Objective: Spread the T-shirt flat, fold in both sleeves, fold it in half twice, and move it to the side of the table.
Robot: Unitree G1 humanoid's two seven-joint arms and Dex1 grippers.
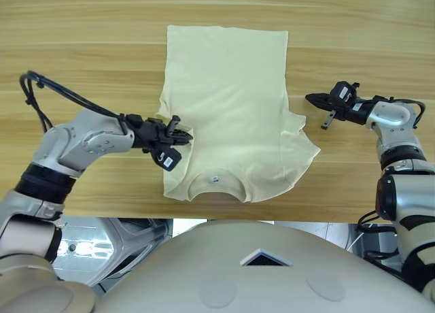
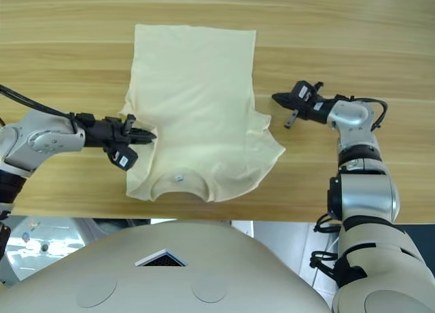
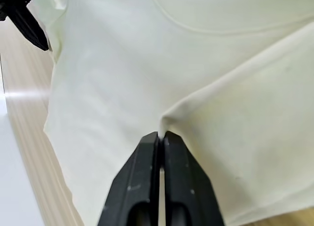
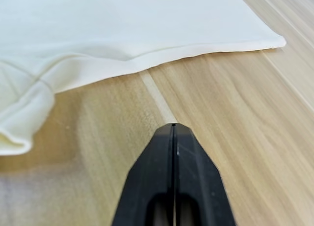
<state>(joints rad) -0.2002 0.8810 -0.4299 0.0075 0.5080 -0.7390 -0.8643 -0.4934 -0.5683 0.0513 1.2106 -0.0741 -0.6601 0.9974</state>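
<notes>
Fingers (image 3: 140,182) of your left gripper (image 1: 187,137) are clenched on a pinch of the T-shirt (image 1: 231,88) near its left shoulder. In the left wrist view the soft cloth puckers into a ridge right at their black, tapered tips, a detail the head views are too far off to show. You have one T-shirt, pale cream and smooth, lying on the light wood-grain tabletop (image 1: 81,47), with its collar (image 1: 216,185) toward you and its straight hem at the far side. Its left sleeve looks folded in over the body, while the right sleeve (image 1: 302,150) lies spread and rumpled. You have two grippers, one on each side. Your right gripper (image 1: 310,99) sits just beside the shirt's right edge without touching it. The right wrist view shows its fingers (image 4: 152,186) pressed together on nothing, over bare wood.
</notes>
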